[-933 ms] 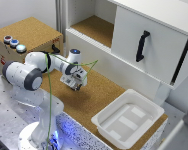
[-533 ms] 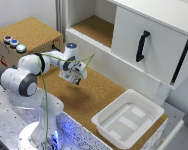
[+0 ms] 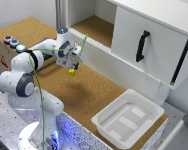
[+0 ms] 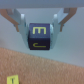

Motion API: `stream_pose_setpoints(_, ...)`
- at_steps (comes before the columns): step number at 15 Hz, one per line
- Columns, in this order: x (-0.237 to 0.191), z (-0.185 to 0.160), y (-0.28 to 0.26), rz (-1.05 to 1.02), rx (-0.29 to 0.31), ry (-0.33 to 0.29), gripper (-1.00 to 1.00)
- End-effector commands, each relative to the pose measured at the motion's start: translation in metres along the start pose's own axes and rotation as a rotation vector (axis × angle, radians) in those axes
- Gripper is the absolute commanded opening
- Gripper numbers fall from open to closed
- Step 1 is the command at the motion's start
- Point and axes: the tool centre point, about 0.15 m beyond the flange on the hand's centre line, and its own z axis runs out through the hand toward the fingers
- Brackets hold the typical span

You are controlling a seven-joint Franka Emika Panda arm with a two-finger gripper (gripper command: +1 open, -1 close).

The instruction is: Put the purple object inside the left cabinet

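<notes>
A white robot arm reaches over a cork-covered surface (image 3: 89,95), carrying the purple object (image 4: 40,37) clear of the cork. In the wrist view the pincer (image 4: 40,22) is closed on this small dark purple cube, one finger pressed against each side, so the cube hangs lifted with its front face towards the camera. That face bears a yellow letter "E", and a second yellow mark below it looks like a "C" or "J", too blurred to be sure. In the exterior view the pincer (image 3: 71,64) hovers just in front of the left cabinet (image 3: 94,27), an open bay with white walls, a cork floor and a low white front panel; the height probably lets the cube pass over that panel. A small yellow item (image 3: 71,72) lies on the cork beneath the pincer. Towards the exterior view's right stand a closed white door with a black handle (image 3: 140,46) and a white tray (image 3: 128,120). No brand names are readable.
</notes>
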Motion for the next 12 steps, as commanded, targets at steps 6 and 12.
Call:
stream_pose_setpoints(6, 0.190, -0.017, 0.029, 0.027, 0.043, -0.090, -1.00)
stream_pose_setpoints(12, 0.238, 0.015, 0.028, 0.154, 0.052, -0.103, -1.00)
